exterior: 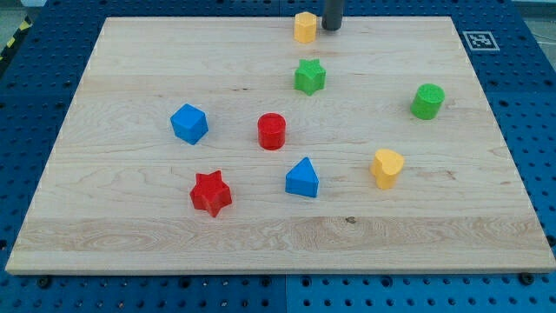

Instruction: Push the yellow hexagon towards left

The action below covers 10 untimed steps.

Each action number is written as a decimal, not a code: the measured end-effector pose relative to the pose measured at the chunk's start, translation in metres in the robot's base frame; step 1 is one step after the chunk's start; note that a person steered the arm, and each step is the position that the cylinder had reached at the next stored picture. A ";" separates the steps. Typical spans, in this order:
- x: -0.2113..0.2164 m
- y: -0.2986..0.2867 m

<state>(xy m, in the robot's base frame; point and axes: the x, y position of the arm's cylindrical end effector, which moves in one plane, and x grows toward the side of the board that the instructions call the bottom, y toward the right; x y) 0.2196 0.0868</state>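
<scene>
At the top centre of the frame our tip [332,28] stands on the wooden board [130,235], just to the right of the yellow hexagon [305,27], very close to it; we cannot tell whether the two touch. We carry no hand, only a bare rod, so nothing is held. Below the hexagon sits the green star [309,76], and toward the right edge the green cylinder [427,101]. In the middle is the red cylinder [272,131], with the blue cube [189,123] to its left. Lower down lie the red star [211,193], the blue triangle [302,178] and the yellow heart-like block [387,167].
</scene>
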 end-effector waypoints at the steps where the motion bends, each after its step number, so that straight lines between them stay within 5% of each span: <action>1: 0.007 -0.003; 6: 0.008 -0.111; 10: -0.012 -0.108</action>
